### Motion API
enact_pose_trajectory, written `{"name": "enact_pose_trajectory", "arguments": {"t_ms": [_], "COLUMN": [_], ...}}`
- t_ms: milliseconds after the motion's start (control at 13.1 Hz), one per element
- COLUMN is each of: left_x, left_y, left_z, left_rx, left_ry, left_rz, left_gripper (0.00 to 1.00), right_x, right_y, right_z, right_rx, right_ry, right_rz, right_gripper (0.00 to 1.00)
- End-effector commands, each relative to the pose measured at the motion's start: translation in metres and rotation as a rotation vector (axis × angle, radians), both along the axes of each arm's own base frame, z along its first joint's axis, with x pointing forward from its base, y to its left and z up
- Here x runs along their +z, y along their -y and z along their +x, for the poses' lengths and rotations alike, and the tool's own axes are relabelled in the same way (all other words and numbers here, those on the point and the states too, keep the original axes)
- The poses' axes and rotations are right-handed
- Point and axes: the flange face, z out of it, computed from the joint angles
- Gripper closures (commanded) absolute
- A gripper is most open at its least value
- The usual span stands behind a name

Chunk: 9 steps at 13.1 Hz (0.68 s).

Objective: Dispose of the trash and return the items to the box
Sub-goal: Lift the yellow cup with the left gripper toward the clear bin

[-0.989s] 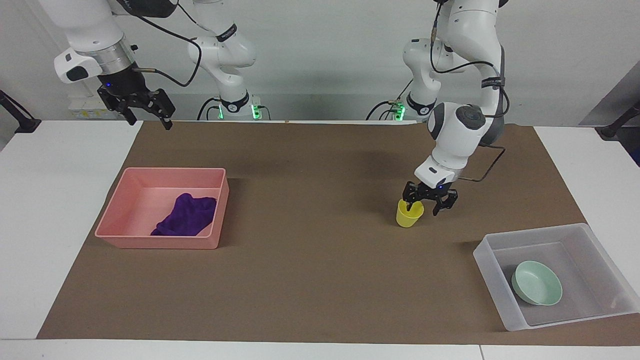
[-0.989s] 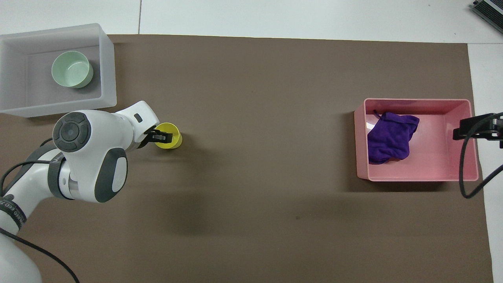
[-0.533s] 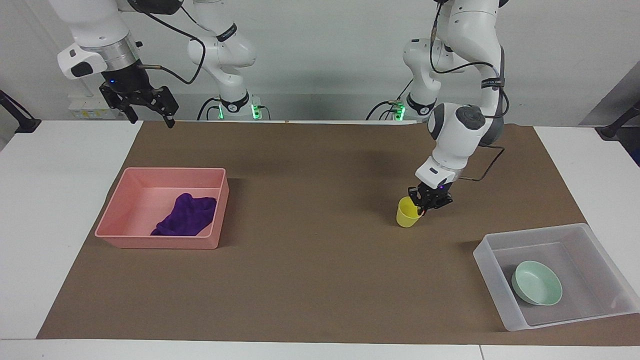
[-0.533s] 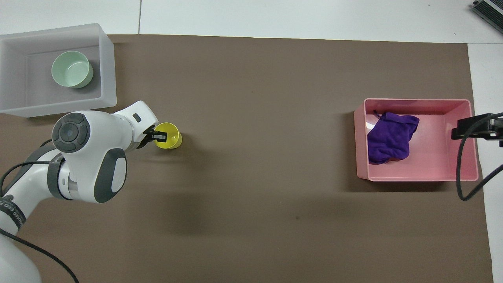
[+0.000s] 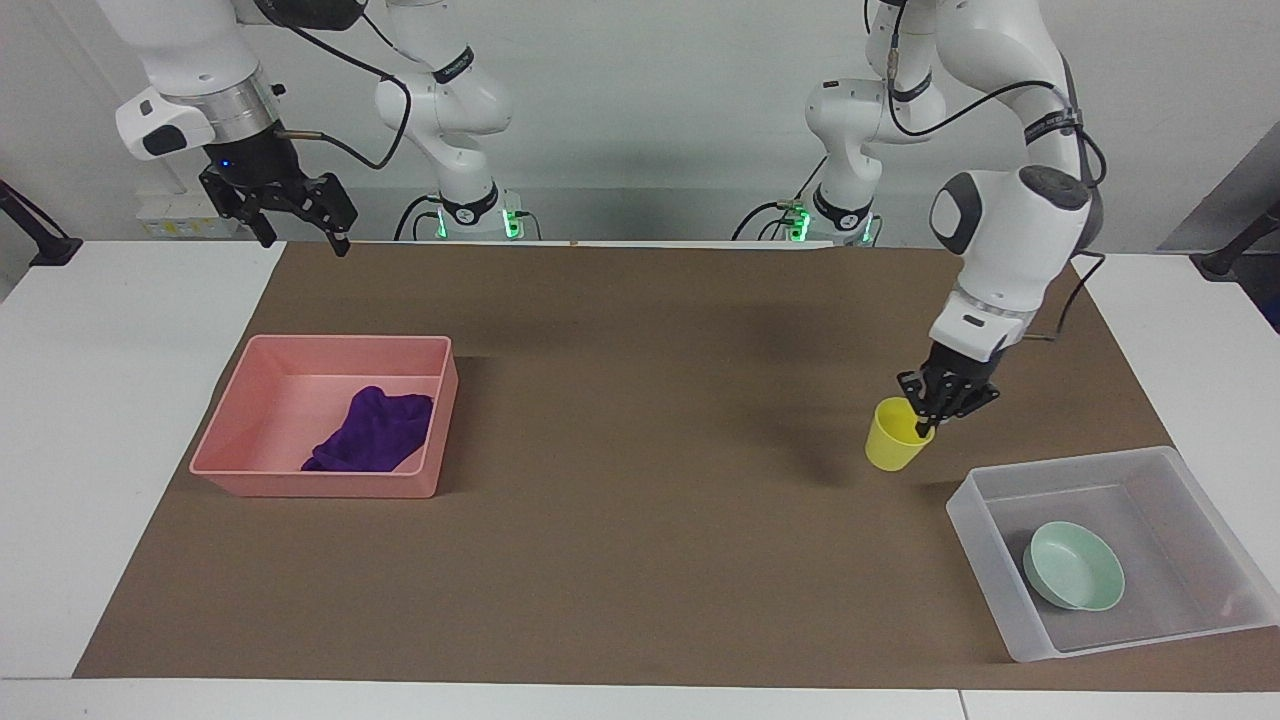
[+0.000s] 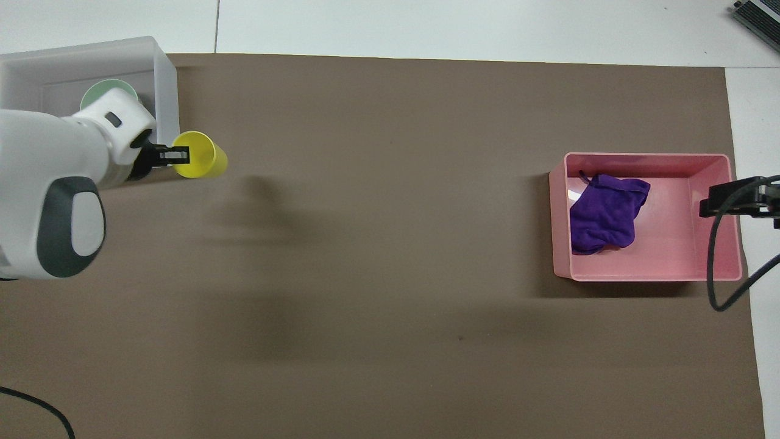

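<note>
Bright, even light (soft shadows) — sharp.

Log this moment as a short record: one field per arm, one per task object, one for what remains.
left gripper: shut on the yellow cup, raised over the mat beside the clear box
right gripper: open, waiting near its end of the table
mint bowl: in the clear box
purple rag: in the pink tray
remaining: cup not yet in the box

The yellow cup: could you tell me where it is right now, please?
The yellow cup hangs pinched by its rim in the left gripper, over the brown mat beside the translucent box.
</note>
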Motion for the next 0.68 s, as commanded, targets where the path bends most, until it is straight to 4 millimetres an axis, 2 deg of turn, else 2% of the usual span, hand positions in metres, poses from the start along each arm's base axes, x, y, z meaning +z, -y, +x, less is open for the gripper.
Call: {"name": "enact_pose_trajectory", "arguments": {"t_ms": [0, 76, 152, 228, 304, 457, 609], "left_x": [0.016, 0.02, 0.025, 0.018, 0.017, 0.005, -0.022], "left_y": [-0.041, -0.065, -0.077, -0.086, -0.108, -0.136, -0.159], "left_z": [0.044, 0.062, 0.075, 0.087, 0.1, 0.116, 0.131], "left_rx": [0.064, 0.101, 0.114, 0.123, 0.15, 0.179, 0.206], "left_ry": [0.04, 0.059, 0.055, 0.034, 0.042, 0.052, 0.047], "left_rz": [0.007, 0.001, 0.003, 0.004, 0.006, 0.008, 0.004], "left_gripper": [1.0, 1.0, 1.0, 1.0, 1.0, 1.0, 1.0], "right_x": [-0.001, -0.001, -0.001, -0.001, -0.001, -0.001, -0.001], "right_y": [0.001, 0.001, 0.0, 0.0, 0.0, 0.0, 0.0], "right_z": [-0.008, -0.008, -0.008, -0.008, -0.008, -0.009, -0.009], "right_rx": [0.014, 0.014, 0.015, 0.014, 0.014, 0.014, 0.014], "right_ry": [-0.009, -0.009, -0.009, -0.009, -0.009, -0.01, -0.01], "right_rz": [-0.012, -0.012, -0.012, -0.012, -0.012, -0.012, -0.012], "right_gripper": [0.0, 0.0, 0.0, 0.0, 0.0, 0.0, 0.0]}}
